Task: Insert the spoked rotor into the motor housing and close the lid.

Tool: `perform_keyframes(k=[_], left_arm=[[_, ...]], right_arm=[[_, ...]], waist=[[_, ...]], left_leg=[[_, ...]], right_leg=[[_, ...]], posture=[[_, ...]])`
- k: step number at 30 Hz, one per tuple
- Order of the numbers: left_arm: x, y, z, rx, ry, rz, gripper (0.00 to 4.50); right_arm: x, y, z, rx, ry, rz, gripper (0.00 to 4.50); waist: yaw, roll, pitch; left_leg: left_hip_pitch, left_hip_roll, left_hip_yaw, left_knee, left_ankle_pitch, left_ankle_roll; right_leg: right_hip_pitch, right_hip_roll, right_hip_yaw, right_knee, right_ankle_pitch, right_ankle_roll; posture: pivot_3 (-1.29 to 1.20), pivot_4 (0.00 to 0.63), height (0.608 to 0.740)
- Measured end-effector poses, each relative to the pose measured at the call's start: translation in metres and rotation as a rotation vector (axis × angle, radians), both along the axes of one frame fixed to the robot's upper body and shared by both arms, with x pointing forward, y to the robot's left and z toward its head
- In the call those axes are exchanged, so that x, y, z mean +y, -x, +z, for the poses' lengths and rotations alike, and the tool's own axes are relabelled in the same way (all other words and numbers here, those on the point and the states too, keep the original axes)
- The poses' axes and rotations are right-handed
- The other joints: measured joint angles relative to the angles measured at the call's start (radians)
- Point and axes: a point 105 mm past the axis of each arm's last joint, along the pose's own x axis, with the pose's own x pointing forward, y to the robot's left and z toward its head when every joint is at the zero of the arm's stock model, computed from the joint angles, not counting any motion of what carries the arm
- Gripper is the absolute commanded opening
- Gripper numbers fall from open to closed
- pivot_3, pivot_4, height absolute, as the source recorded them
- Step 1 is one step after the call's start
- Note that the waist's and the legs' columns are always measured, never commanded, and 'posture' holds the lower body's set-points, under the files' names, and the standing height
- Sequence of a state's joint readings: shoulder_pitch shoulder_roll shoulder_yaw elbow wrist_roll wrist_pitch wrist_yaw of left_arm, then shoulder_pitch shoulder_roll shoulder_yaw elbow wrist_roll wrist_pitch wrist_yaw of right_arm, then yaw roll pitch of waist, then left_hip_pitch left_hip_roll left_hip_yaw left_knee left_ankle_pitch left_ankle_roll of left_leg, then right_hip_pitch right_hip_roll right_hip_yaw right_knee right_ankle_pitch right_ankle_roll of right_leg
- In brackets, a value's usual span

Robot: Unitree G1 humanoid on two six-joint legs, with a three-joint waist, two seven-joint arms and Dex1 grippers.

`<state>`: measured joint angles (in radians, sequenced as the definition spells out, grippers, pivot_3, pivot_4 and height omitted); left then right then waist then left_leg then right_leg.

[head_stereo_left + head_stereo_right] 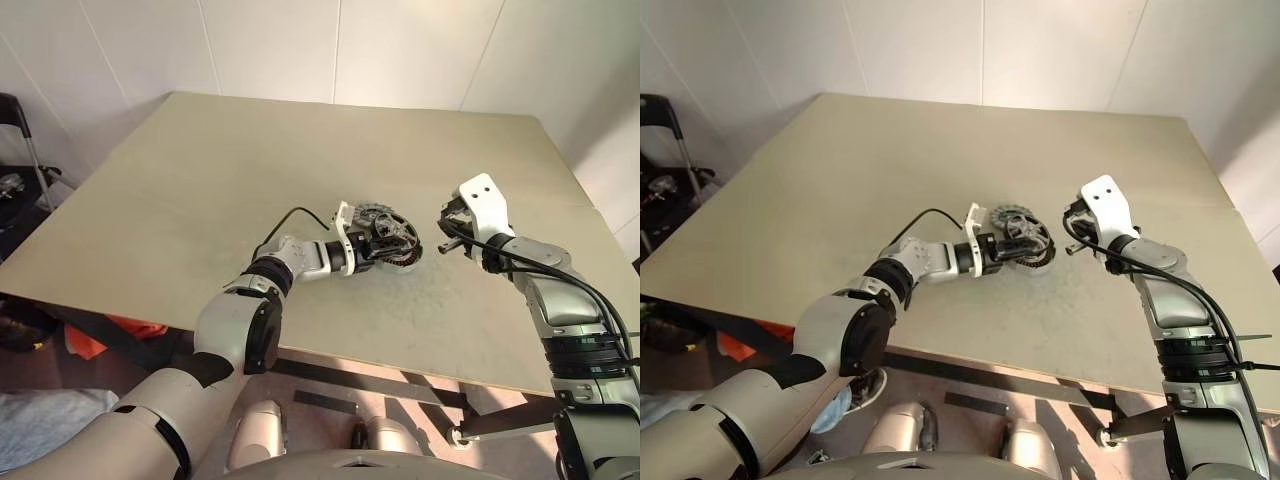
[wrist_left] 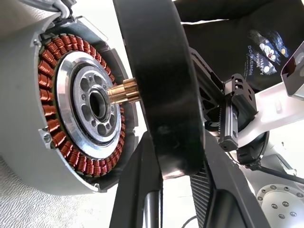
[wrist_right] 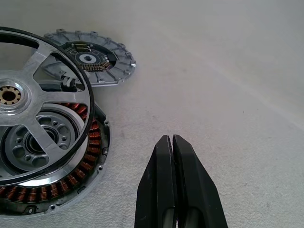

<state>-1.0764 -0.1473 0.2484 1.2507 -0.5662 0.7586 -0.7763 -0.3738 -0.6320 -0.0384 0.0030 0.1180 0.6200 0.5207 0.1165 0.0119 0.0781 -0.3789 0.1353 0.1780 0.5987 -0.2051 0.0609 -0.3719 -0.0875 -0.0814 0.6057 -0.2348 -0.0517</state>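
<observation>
Left gripper (image 2: 161,190) pinches the spoked rotor (image 3: 33,99) by its rim, just above the motor housing (image 3: 71,175), brass hub short of the bore. Lid (image 3: 95,59) flat beside the housing. Right gripper (image 3: 173,142) pressed together, empty, near the housing.

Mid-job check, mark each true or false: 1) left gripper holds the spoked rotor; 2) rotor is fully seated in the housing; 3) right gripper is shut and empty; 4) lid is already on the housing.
1) True: the left gripper clamps the spoked rotor by its black rim.
2) False: the rotor is held just off the motor housing, brass shaft at the centre bore.
3) True: the right gripper is shut, empty.
4) False: the lid lies on the table beside the housing.
</observation>
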Motion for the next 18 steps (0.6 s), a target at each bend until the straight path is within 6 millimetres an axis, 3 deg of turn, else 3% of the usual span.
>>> perform_keyframes(k=[12,16,18], left_arm=[[0.000,0.000,0.000,-0.008,-0.008,-0.004,0.41],[0.000,0.000,0.001,-0.013,0.000,-0.005,0.41],[0.000,0.000,0.001,-0.014,0.000,-0.006,0.41]], right_arm=[[0.013,0.005,0.020,-0.041,-0.119,0.037,0.00],[0.028,0.017,0.030,-0.055,-0.160,0.150,0.00],[0.040,0.026,0.036,-0.063,-0.172,0.231,0.41]], waist=[[0.013,0.000,0.000],[0.015,0.000,0.000],[0.016,0.000,0.000]], left_leg=[[0.000,0.000,0.000,0.000,0.000,0.000],[0.000,0.000,0.000,0.000,0.000,0.000],[0.000,0.000,0.000,0.000,0.000,0.000]], right_leg=[[0.000,0.000,0.000,0.000,0.000,0.000],[0.000,0.000,0.000,0.000,0.000,0.000],[0.000,0.000,0.000,0.000,0.000,0.000]], posture=[[0.00,0.000,0.740],[0.00,0.000,0.740],[0.00,0.000,0.740]])
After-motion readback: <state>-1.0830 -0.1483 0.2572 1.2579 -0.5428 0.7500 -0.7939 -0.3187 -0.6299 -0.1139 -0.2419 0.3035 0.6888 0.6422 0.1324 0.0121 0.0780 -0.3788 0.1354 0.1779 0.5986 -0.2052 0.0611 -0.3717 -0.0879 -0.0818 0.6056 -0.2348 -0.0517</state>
